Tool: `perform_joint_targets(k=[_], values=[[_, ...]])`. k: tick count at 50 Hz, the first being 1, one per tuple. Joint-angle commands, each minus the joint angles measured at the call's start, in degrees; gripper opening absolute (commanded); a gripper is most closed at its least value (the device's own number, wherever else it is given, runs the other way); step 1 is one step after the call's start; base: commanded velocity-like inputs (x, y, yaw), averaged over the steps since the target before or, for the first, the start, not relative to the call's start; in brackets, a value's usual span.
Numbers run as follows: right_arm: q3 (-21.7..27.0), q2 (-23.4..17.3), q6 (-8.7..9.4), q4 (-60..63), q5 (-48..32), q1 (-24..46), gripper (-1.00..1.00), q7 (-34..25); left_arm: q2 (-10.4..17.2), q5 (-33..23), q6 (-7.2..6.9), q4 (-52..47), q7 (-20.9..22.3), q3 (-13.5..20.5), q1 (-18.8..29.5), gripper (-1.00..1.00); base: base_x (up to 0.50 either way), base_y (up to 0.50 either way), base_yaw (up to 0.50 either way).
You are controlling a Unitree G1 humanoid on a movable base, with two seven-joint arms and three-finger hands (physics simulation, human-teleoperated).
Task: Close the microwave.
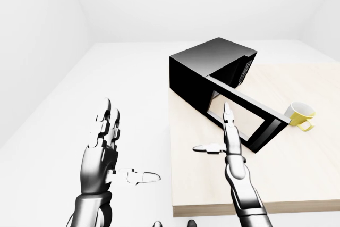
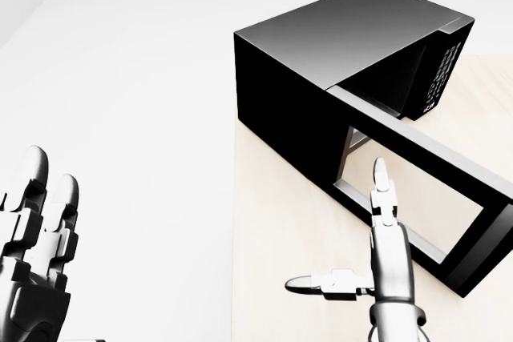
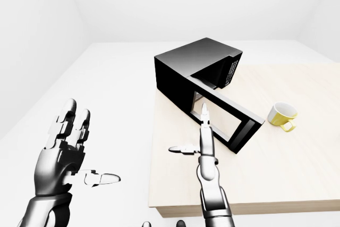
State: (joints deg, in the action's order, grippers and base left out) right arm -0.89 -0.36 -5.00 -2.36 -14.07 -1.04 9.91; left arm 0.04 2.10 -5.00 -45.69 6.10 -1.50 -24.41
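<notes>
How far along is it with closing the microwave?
Nothing is finished: the microwave door stands swung wide open over the table. The right robot hand, fingers open, is raised beside the door's outer face. Pushing it shut remains. The left robot hand is idle.

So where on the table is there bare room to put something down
The table is bare along its near edge, right of the right hand, and past the mug toward the right edge. It is crowded at the left, where the microwave and its open door sit.
</notes>
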Motion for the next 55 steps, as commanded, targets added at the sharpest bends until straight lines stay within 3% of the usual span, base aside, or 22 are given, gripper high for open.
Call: perform_joint_targets(k=[1,36,55], values=[[0.96,-0.27,0.00,-4.56,0.43,2.36,1.00,0.69,0.02,-0.14,0.00,0.08,-0.14,-0.09,-0.07,1.00,0.00,0.00,0.00],[3.96,-2.63,0.00,-11.34,2.88,14.24,1.00,2.57,0.35,-0.88,0.00,0.76,-0.86,-0.87,-0.07,1.00,0.00,0.00,0.00],[5.46,-5.03,0.00,-29.62,5.94,26.02,1.00,5.12,0.17,-0.63,0.00,0.62,-0.53,-0.49,-0.03,1.00,0.00,0.00,0.00]])
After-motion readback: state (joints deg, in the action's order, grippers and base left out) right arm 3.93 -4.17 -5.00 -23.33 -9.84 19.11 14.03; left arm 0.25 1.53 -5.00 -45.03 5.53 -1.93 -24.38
